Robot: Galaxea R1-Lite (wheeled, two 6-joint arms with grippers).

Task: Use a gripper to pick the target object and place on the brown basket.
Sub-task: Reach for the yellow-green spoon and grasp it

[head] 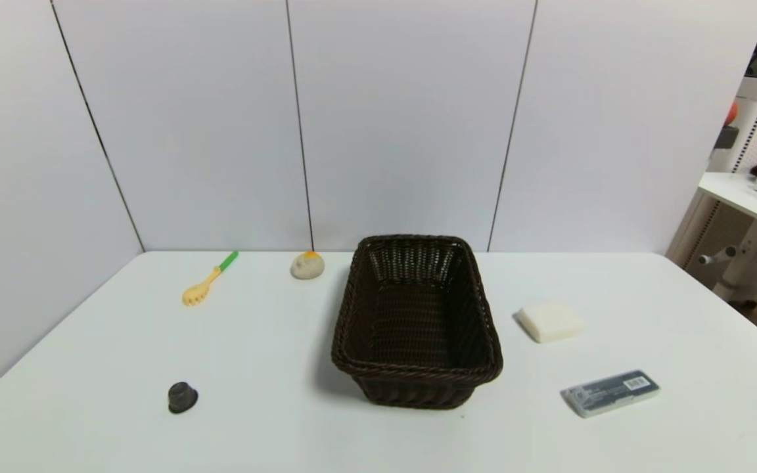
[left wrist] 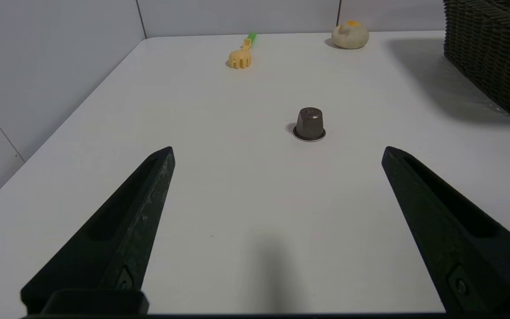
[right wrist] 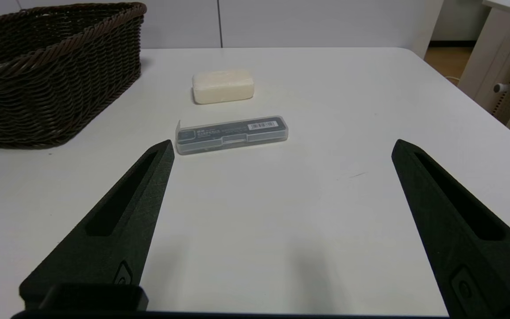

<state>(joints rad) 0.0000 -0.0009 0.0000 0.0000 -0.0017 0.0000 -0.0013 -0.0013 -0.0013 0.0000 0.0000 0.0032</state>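
Note:
The toy pasta spoon (head: 204,284), pale yellow pronged head and green handle tip, lies on the white table at the far left; it also shows far off in the left wrist view (left wrist: 241,55). The dark brown wicker basket (head: 418,378) stands empty at the table's middle, and shows in the left wrist view (left wrist: 494,57) and the right wrist view (right wrist: 56,71). My left gripper (left wrist: 278,153) is open and empty, low over the near left of the table, far from the spoon. My right gripper (right wrist: 283,148) is open and empty over the near right. Neither gripper shows in the head view.
A beige lump with an orange top (head: 307,265) lies left of the basket's far end. A small dark grey cap (head: 182,397) stands at the near left, ahead of my left gripper (left wrist: 309,125). A white block (head: 550,322) and a clear flat case (head: 610,393) lie right of the basket.

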